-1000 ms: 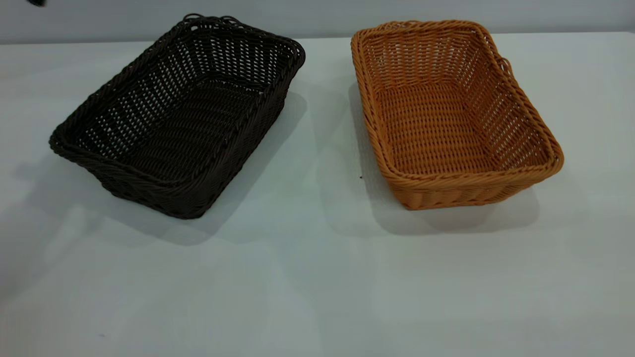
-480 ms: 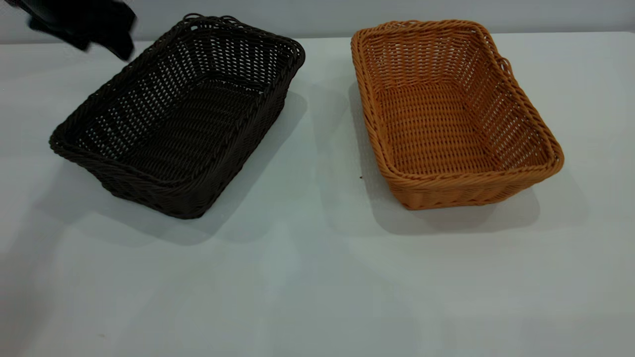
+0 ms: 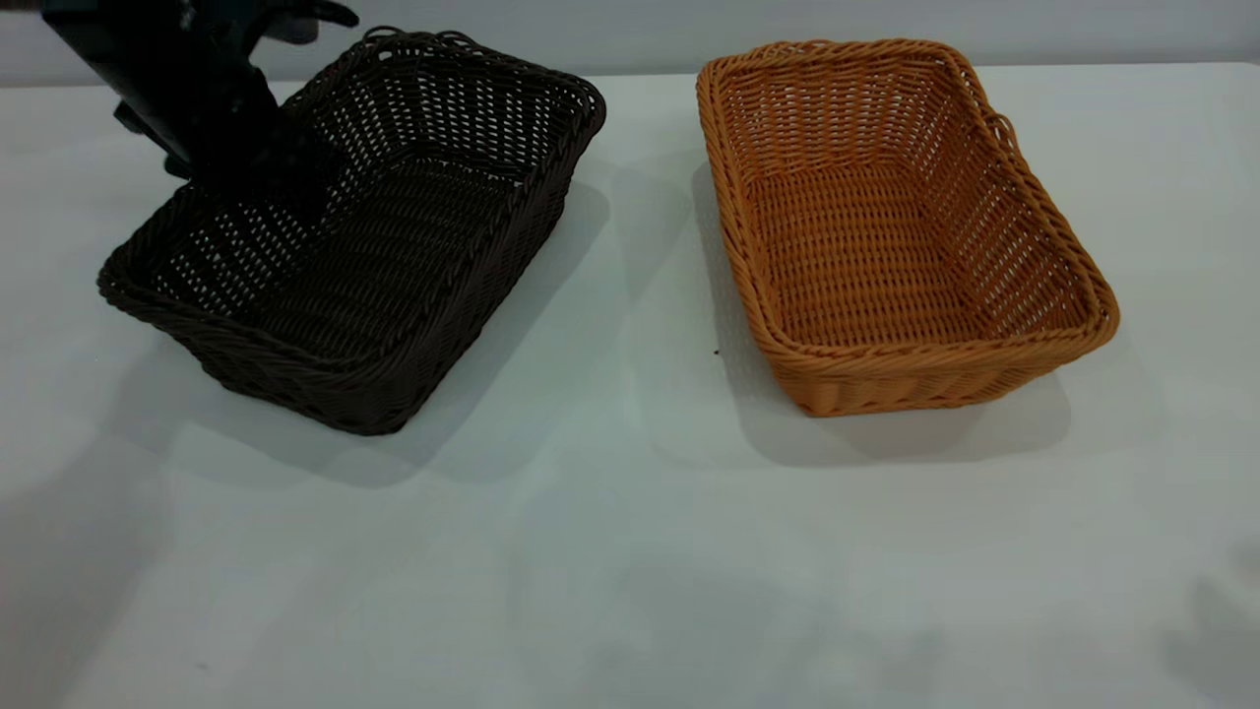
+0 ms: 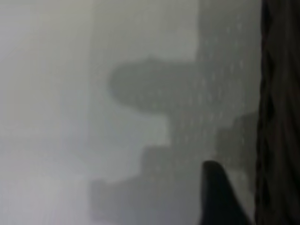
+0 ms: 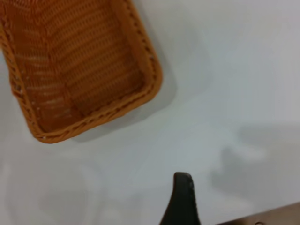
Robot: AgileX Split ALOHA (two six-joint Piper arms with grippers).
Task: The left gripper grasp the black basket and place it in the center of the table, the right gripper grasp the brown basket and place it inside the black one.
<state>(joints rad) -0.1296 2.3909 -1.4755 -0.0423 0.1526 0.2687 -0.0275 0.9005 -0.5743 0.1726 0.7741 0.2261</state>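
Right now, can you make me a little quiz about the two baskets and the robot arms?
1. True or false: the brown basket already sits inside the black basket.
2. Which basket is the left end effector at? A) brown B) black
3. Fill in: both baskets rest on the white ____.

Key:
1. False; they stand apart, side by side.
2. B; it is at that basket's far left rim, while the right end effector is away from the brown one, over the table.
3. table
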